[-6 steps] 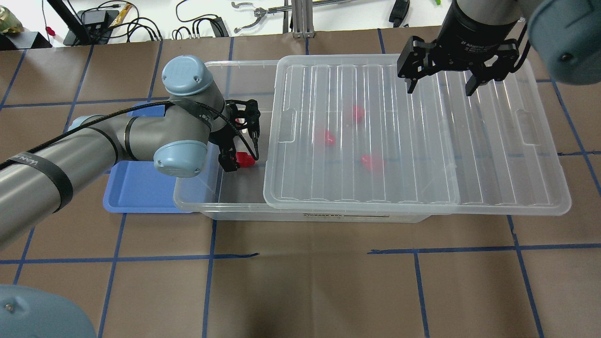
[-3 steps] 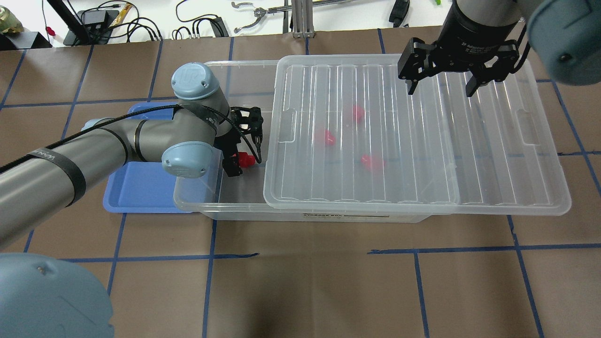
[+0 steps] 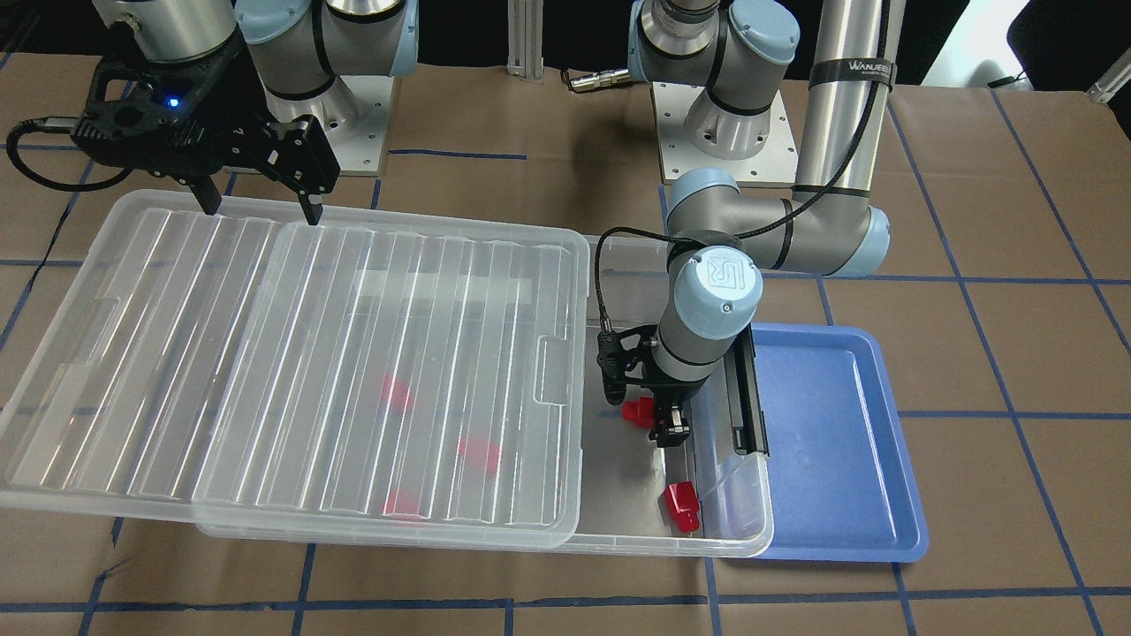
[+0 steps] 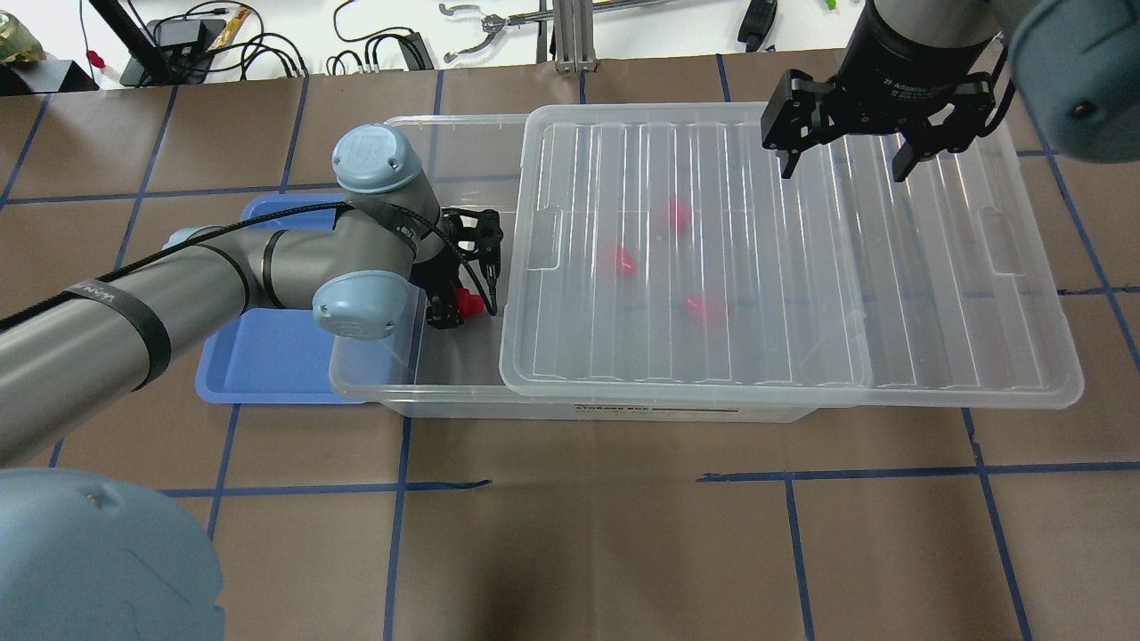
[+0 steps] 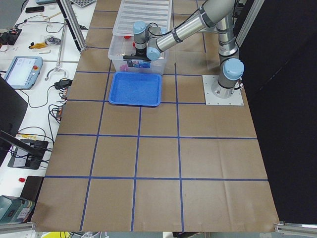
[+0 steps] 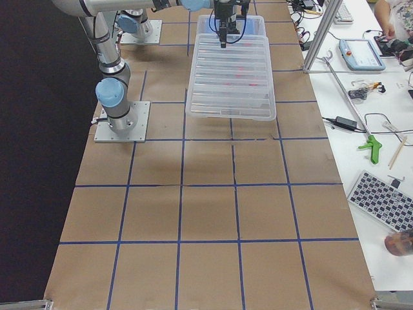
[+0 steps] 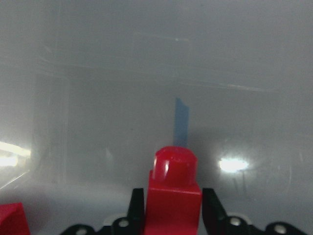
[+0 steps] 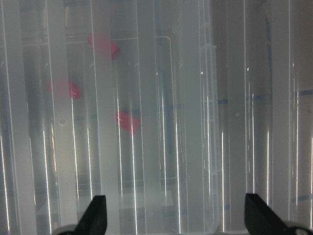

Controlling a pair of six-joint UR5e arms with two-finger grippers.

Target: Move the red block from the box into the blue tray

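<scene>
Left claw (image 7: 173, 218): you'll see it closing on the red block (image 7: 174, 181), with black fingers (image 7: 137, 208) on both flat sides and the round stub pointing outward.
Right claw (image 4: 843, 169): spread wide and empty, over the ribbed translucent lid (image 4: 695, 356).
Red block: glossy plastic with a squarish body, lying within the uncovered end of the box (image 4: 374, 378), near the blue tray (image 4: 267, 356).
Box: clear and shallow; the lid lies offset, leaving that end bare.
Blue tray: smooth periwinkle, rounded corners, raised rim, on the brown tabletop (image 4: 570, 534).
Loose block (image 3: 680, 508): red, in the box's near corner.
</scene>
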